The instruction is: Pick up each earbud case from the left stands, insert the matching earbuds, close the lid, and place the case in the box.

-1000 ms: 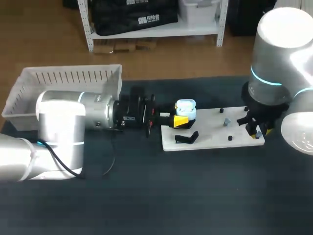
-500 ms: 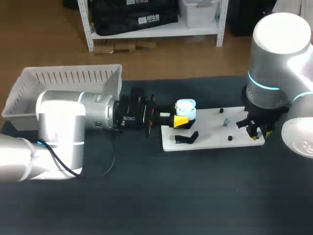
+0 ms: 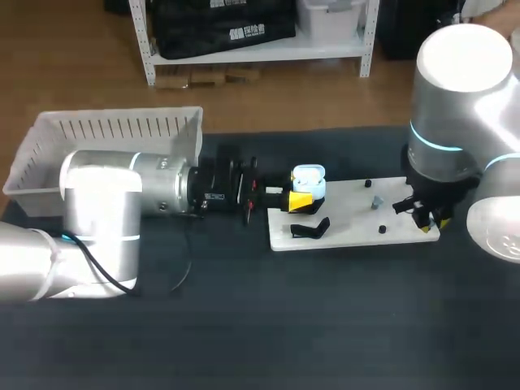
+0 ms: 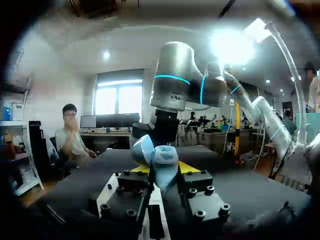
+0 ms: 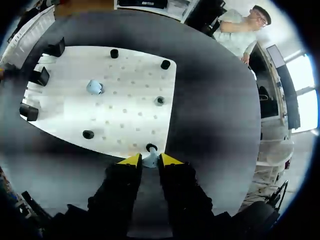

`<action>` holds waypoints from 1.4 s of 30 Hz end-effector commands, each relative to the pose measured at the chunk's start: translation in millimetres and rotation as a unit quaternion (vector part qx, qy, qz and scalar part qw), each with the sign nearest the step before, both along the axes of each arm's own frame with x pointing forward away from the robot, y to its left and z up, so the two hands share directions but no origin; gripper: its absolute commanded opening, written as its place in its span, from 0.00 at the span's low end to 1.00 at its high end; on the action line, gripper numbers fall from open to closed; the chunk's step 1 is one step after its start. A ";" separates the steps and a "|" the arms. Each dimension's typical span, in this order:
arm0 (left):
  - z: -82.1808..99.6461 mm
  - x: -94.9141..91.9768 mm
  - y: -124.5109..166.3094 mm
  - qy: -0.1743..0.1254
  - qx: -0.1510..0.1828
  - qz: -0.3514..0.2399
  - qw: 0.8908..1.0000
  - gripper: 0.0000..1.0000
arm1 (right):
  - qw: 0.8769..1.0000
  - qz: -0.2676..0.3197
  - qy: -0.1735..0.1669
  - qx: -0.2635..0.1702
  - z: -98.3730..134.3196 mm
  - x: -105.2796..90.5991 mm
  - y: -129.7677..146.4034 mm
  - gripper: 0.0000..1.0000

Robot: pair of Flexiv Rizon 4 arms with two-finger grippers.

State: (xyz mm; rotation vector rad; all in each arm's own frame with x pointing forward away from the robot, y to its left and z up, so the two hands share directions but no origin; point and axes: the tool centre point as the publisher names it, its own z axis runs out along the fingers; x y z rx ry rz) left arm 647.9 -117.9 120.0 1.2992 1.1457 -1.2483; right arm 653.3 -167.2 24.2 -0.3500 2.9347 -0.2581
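My left gripper (image 3: 301,195) (image 4: 163,174) reaches in level from the left and is shut on a light-blue earbud case (image 3: 309,180) (image 4: 161,159) whose lid stands open, at the left end of the white board (image 3: 351,221). My right gripper (image 3: 426,218) (image 5: 150,161) points down at the board's near right corner. Its yellow tips press on both sides of a light-blue earbud (image 5: 149,157) that sits by a black peg (image 5: 151,148). A second light-blue earbud (image 5: 94,87) (image 3: 377,201) rests further in on the board (image 5: 130,112).
A black stand (image 3: 311,230) sits on the board's near left; two more stands (image 5: 40,76) and small black pegs (image 5: 165,64) dot it. A white slatted basket (image 3: 106,138) stands at the back left, behind my left arm.
My right gripper's fingers have drawn in around the earbud at the board's corner, and that arm has shifted slightly. The left arm and the case have not moved.
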 end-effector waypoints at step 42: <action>-0.3 -1.5 -0.7 -0.001 -0.001 0.004 1.000 0.00 | 0.998 -0.029 0.040 -0.037 194.3 -63.5 166.3 0.00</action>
